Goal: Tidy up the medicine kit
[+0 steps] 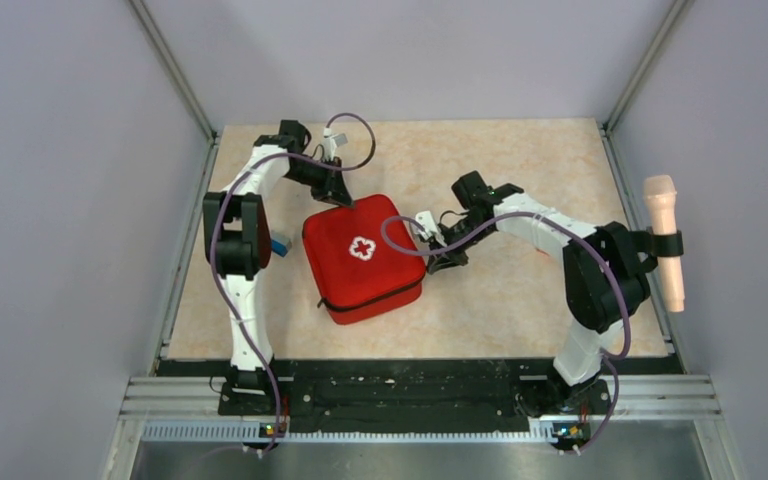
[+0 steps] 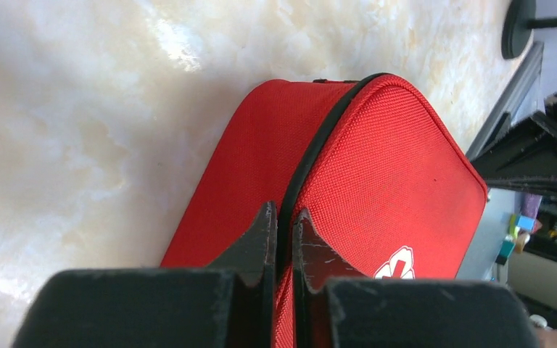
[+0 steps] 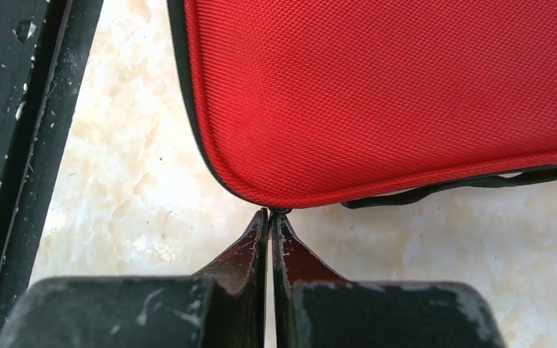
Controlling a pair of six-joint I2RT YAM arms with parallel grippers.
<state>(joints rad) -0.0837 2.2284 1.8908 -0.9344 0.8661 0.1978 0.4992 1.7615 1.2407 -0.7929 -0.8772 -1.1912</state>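
Medicine kit (image 1: 363,258), red weave, white cross, left tool (image 2: 284,212) pinching black seam, right tool (image 3: 270,214) closed at corner.

The middle of the counter (image 1: 530,160) is taken up by the kit (image 1: 363,258). Its far corner is blocked by the left pincer (image 1: 343,197), its right corner by the right pincer (image 1: 432,263). The gap at its left is narrowed by a blue box (image 1: 280,244). Open counter is left behind and right of the kit.

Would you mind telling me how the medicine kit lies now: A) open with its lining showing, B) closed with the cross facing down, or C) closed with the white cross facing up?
C: the top view shows the medicine kit closed, its white cross upward.
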